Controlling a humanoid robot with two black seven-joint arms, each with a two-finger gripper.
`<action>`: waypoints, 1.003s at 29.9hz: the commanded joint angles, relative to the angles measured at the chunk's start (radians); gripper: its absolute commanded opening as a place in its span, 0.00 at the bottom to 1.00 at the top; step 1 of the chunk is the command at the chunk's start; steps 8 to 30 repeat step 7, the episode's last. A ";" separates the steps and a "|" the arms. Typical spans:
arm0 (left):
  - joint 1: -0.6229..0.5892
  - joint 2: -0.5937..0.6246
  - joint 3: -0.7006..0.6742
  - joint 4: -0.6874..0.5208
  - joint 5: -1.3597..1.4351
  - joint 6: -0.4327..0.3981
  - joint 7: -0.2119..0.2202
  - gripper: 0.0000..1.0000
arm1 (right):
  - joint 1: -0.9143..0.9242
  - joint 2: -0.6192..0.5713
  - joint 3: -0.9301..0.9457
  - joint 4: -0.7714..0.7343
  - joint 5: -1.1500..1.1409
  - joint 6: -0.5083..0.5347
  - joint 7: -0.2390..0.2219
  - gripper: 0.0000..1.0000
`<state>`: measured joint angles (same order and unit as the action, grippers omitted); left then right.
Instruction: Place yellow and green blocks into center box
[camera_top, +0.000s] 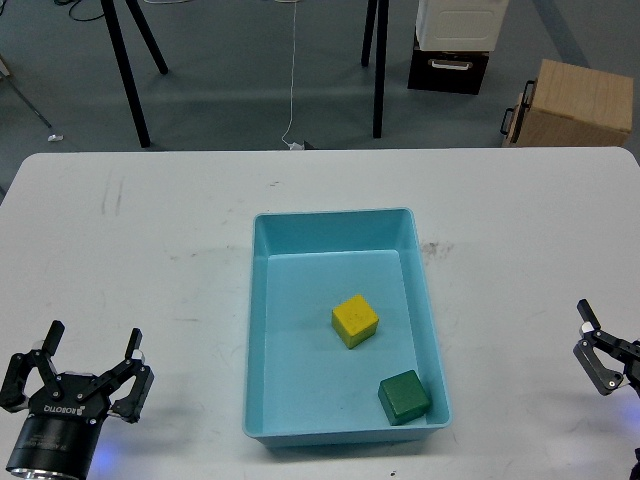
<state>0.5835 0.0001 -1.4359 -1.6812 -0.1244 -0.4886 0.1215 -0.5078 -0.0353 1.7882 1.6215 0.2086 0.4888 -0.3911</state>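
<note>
A light blue box sits in the middle of the white table. A yellow block lies inside it near the centre. A green block lies inside at the near right corner. My left gripper is open and empty at the bottom left, well left of the box. My right gripper is at the right edge, away from the box, its fingers apart and empty.
The white table has faint scuff marks. Beyond its far edge stand black tripod legs, a black and white case and a wooden box on the grey floor.
</note>
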 joint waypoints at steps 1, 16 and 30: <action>-0.002 0.000 0.002 0.002 0.002 0.000 0.001 1.00 | 0.000 0.000 0.005 0.000 0.000 0.000 0.000 1.00; -0.002 0.000 0.002 0.002 0.002 0.000 0.001 1.00 | 0.000 0.000 0.003 0.000 0.000 0.000 0.000 1.00; -0.002 0.000 0.002 0.002 0.002 0.000 0.001 1.00 | 0.000 0.000 0.003 0.000 0.000 0.000 0.000 1.00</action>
